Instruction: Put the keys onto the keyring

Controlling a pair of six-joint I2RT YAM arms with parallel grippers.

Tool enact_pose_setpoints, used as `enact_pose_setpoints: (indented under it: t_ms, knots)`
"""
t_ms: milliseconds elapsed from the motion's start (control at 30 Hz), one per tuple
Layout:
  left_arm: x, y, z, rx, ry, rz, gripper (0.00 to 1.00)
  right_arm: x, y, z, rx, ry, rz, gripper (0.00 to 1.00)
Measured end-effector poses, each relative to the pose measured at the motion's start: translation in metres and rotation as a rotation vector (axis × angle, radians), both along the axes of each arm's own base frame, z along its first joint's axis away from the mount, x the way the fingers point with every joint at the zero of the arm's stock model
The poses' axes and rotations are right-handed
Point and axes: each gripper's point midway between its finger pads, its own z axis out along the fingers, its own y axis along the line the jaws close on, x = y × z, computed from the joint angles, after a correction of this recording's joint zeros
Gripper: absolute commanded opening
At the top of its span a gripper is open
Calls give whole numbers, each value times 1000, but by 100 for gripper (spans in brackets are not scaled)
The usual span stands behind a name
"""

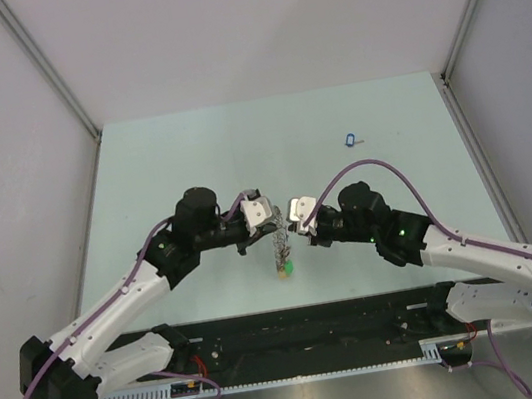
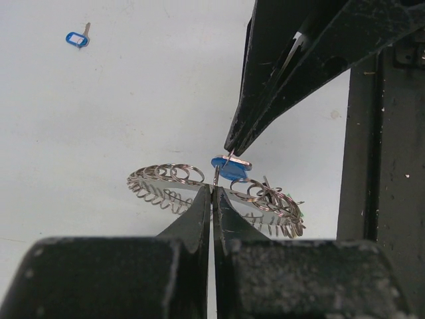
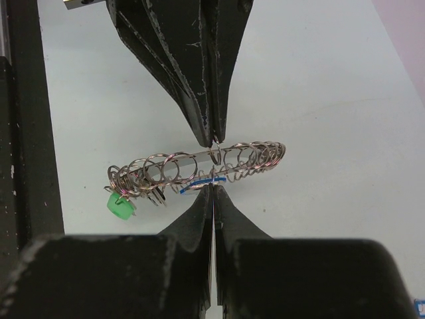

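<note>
White panel walls enclose a pale green table, where two robot arms meet tip to tip near the centre of the surface, just ahead of their bases.

The left gripper has its fingers pressed together on the rim of the keyring, a large silver ring fringed with many small wire loops. The ring is held off the table and looks edge-on in both wrist views.

From the overhead camera the ring hangs between the two grippers. A green tag dangles at its 6 o'clock end. In the right wrist view that tag sits at the ring's 8 o'clock.

The right gripper comes in from 1 o'clock in the left wrist view, its fingers clamped on the small metal top of the held key. The key's blue tag hangs just below the fingertips, directly above the ring's rim and right beside the left gripper's tips. Whether the key touches the ring cannot be made out. From the right wrist camera only a thin blue sliver of the tag shows, at the ring's lower edge.

A loose key with a blue tag lies flat on the table, well apart from the arms, at about 1 o'clock from their meeting point in the overhead view. In the left wrist view it appears toward 11 o'clock.
</note>
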Motion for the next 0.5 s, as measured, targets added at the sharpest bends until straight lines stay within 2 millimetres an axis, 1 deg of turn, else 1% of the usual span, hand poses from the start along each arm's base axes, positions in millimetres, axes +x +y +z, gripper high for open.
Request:
enact_pose_setpoints:
  t_ms: [500]
  knots:
    - [1,-1,2,-9,-8,-3,0,0,1,-2,-4,6,3,0]
